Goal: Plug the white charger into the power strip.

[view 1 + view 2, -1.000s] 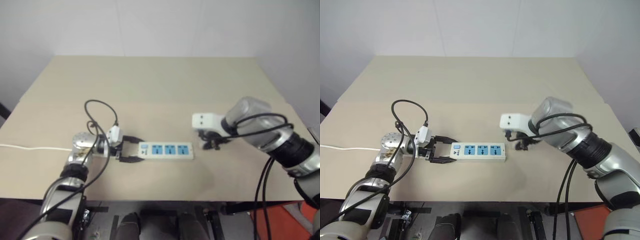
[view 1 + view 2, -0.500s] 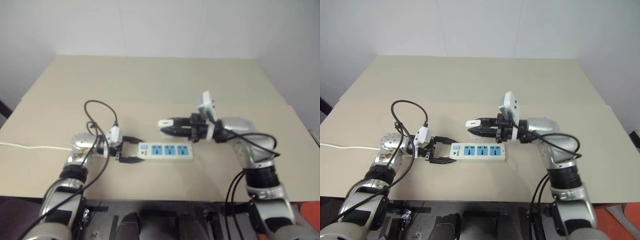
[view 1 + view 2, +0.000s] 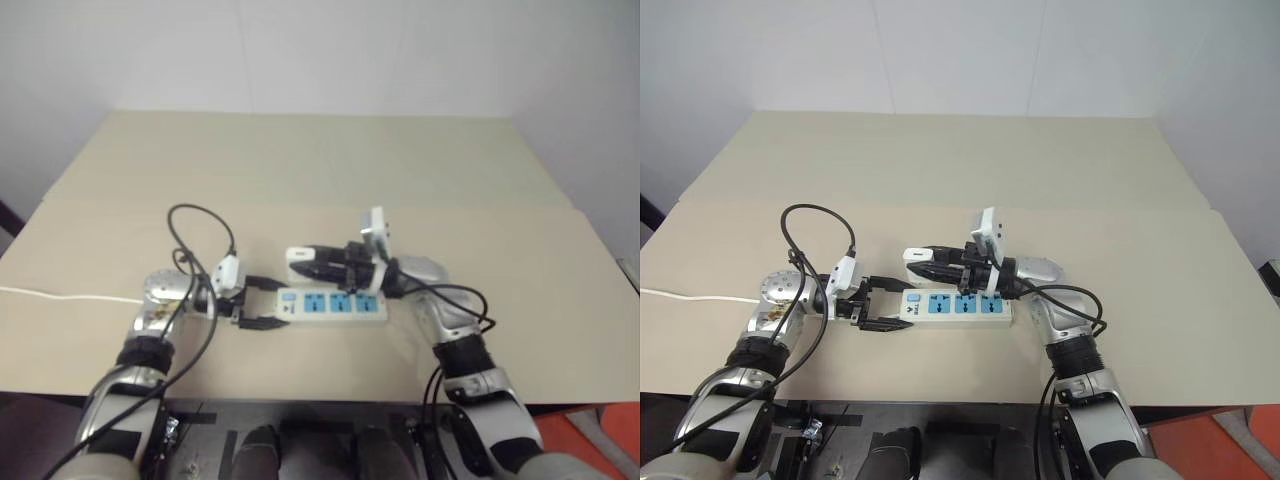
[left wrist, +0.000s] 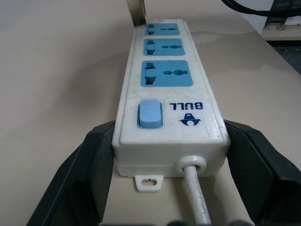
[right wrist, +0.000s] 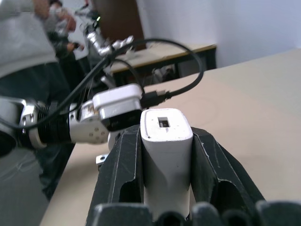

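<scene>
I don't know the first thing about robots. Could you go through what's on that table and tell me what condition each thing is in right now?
power strip: flat on the table, all three blue sockets empty, switch end clamped.
left gripper: shut on the power strip's cord end.
white charger: held off the table above the strip, not plugged in.
right gripper: shut on the white charger.
table: bare beige top.

My right claw (image 5: 167, 155) is hiding the sides of the white charger (image 5: 166, 141), and its prongs are staying out of sight. The power strip (image 4: 169, 101)'s cord (image 4: 197, 200) is running off the edge.
</scene>
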Robot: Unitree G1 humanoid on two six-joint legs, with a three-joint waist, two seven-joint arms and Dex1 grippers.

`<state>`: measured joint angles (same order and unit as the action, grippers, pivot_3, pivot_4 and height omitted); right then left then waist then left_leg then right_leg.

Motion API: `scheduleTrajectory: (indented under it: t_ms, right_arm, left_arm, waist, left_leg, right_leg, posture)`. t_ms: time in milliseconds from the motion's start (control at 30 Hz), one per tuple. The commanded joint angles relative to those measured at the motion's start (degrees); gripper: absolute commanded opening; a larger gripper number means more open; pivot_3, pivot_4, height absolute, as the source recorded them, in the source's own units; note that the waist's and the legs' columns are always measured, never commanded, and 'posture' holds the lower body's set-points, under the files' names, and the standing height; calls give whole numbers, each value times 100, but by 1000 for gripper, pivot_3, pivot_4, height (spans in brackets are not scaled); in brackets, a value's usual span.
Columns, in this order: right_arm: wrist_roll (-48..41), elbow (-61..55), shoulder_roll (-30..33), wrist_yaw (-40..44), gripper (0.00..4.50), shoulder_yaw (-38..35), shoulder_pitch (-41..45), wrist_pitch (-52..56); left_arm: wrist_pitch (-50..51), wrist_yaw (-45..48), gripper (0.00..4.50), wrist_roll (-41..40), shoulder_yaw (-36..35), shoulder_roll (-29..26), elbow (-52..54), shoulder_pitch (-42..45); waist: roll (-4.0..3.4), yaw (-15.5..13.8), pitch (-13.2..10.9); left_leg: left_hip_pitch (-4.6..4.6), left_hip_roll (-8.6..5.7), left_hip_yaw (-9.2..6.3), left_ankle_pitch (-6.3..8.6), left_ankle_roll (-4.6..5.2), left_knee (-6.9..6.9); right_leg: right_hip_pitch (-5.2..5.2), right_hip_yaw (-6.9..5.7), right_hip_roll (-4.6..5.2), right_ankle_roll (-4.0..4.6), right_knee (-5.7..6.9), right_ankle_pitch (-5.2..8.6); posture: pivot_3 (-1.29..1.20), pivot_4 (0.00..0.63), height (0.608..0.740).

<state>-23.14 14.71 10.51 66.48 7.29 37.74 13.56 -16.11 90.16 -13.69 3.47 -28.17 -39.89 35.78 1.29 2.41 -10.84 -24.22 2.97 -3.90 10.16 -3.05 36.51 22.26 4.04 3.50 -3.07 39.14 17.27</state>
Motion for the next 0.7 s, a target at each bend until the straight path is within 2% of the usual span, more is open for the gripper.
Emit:
scheduleTrajectory:
  t_ms: [33, 700]
  right_arm:
    - [118, 251, -26, 210, 1091, 53, 112, -515]
    - [258, 1572, 213, 925, 1091, -95, 289, -1303]
  left_arm:
    - [24, -25, 3223, -29, 0, -51, 162, -34]
    - [44, -48, 3223, -28, 16, -42, 158, -63]
  waist:
    - [0, 1, 0]
    - [0, -1, 0]
  left_leg:
    - [0, 0, 0, 0, 0, 0]
    - [3, 0, 0, 0, 0, 0]
  right_leg:
    - [0, 0, 0, 0, 0, 0]
    - [-2, 0, 0, 0, 0, 0]
  posture:
    - [0, 150, 740]
    - [0, 150, 740]
